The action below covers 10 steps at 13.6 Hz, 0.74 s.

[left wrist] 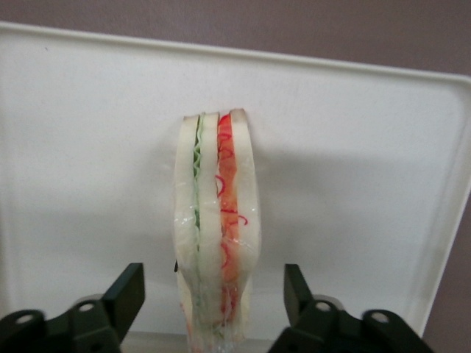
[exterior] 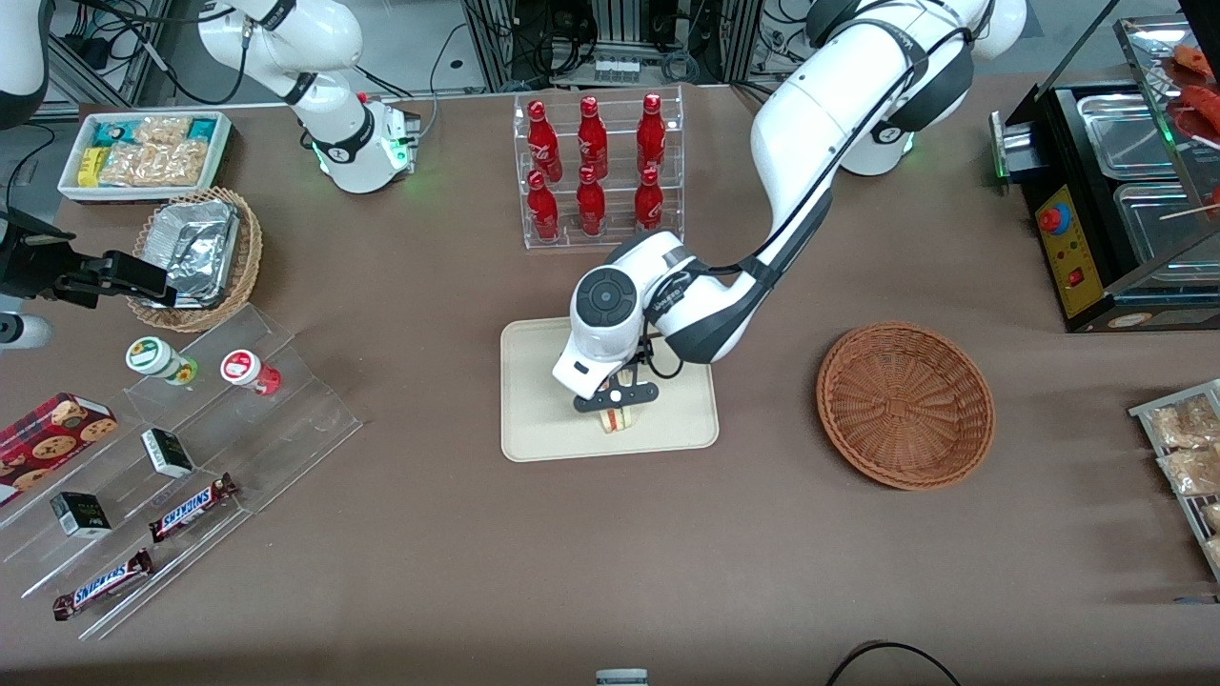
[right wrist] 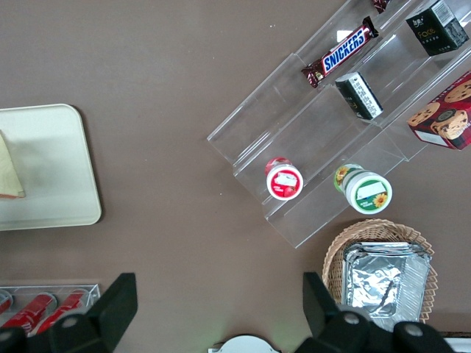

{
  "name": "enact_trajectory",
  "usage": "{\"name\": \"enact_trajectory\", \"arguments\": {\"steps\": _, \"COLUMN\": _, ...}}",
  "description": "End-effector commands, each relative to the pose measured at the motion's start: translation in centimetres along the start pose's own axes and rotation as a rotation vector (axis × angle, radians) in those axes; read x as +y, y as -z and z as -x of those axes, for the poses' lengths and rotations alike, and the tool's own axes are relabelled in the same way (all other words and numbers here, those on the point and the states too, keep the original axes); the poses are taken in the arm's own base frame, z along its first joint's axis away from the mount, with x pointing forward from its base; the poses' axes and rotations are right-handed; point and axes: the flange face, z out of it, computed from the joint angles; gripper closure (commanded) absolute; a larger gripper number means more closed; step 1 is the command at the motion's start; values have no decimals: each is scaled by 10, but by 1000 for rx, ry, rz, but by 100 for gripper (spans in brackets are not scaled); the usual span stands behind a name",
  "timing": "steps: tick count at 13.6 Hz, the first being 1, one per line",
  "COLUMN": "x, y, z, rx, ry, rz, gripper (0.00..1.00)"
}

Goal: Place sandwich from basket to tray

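Sandwich set on the tray, claw spread around it.

The sandwich, white bread with green and red filling, is stood on edge near the tray's middle; the claw is parted wide, fingers clear of it.

The gripper hides most of the sandwich (only its near edge shows).
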Motion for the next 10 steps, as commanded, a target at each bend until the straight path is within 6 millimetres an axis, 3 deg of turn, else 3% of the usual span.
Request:
{"name": "enact_trajectory", "arguments": {"steps": 1, "x": -4, "y": 37, "z": 0, "rx": 41, "ry": 3, "rz": -32, "gripper": 0}}
{"name": "enact_trajectory", "arguments": {"steps": 3, "x": -22, "y": 69, "z": -8, "rx": 105, "ry": -2, "rz": -82, "gripper": 0}}
{"name": "enact_trajectory", "arguments": {"steps": 5, "x": -51, "y": 94, "z": -22, "rx": 91, "ry": -26, "rz": -133, "gripper": 0}}
{"name": "enact_trajectory", "arguments": {"steps": 6, "x": -72, "y": 108, "z": -41, "rx": 87, "ry": -39, "rz": -125, "gripper": 0}}
{"name": "enact_trajectory", "arguments": {"steps": 10, "x": -151, "y": 153, "z": -75, "rx": 40, "ry": -149, "rz": -104, "gripper": 0}}
